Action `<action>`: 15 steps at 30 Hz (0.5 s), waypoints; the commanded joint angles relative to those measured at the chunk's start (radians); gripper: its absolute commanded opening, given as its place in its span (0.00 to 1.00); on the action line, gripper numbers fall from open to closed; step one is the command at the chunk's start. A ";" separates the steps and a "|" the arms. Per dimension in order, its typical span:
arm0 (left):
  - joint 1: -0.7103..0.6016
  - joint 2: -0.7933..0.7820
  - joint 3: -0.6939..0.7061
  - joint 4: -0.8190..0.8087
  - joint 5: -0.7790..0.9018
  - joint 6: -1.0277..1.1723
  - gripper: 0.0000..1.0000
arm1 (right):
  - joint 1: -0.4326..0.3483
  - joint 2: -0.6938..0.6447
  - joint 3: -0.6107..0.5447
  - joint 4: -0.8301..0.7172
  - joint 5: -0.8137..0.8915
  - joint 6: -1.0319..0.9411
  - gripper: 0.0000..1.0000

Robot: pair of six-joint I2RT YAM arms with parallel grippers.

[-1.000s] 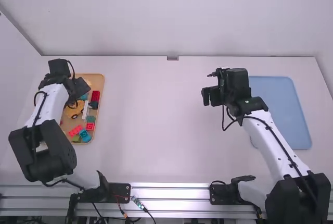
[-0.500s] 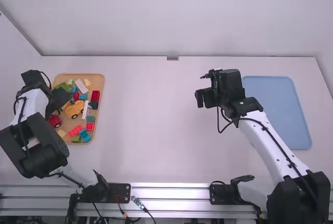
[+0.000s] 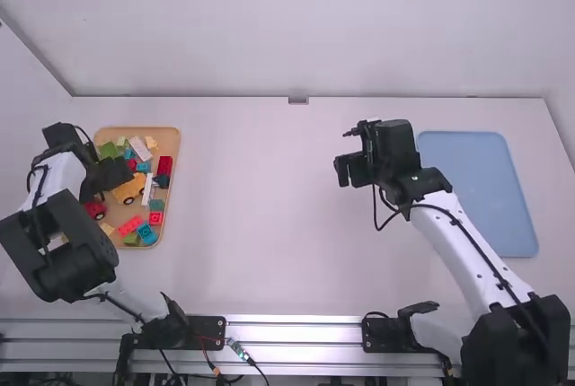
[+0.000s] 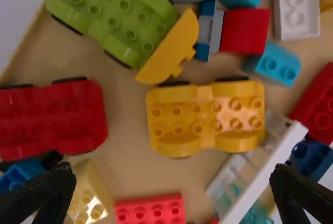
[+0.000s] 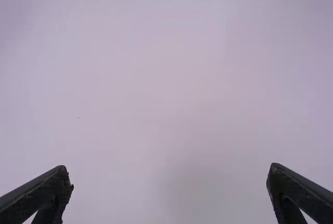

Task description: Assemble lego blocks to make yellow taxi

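Observation:
Over the left part of the block tray is my left gripper [image 3: 106, 187]; in its wrist view the left gripper [image 4: 174, 182] is open, fingers wide apart with nothing held. Below it lies the yellow wheeled base [image 3: 130, 189], seen studs up as a yellow base [image 4: 206, 117] in the left wrist view. A yellow curved block [image 4: 169, 49] leans by the green wheeled base [image 4: 112, 15]. A red wheeled base [image 4: 52, 117] lies to one side. My right gripper [image 3: 346, 171] hangs over the table right of the middle; in its wrist view the right gripper [image 5: 170, 182] is open and holds nothing.
The wooden tray [image 3: 177, 148] at the left holds several loose blocks, including a white frame piece [image 4: 263, 179] and a red block [image 4: 151, 211]. A blue tray [image 3: 476, 193] lies at the right. White table surface [image 3: 260, 206] stretches between the trays.
My left gripper has moved left and toward the camera, uncovering blocks at the tray's far end, then slightly right. The right gripper has shifted a little to the left.

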 commanded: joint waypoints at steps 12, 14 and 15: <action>-0.026 0.028 0.002 0.071 0.114 0.326 0.99 | 0.001 0.002 0.034 0.004 0.004 -0.003 0.99; -0.026 0.055 0.011 0.063 0.110 0.425 0.99 | 0.001 0.002 0.034 0.007 0.004 -0.006 0.99; -0.026 0.057 0.012 0.062 0.110 0.433 0.99 | 0.001 0.002 0.034 0.008 0.003 -0.006 0.99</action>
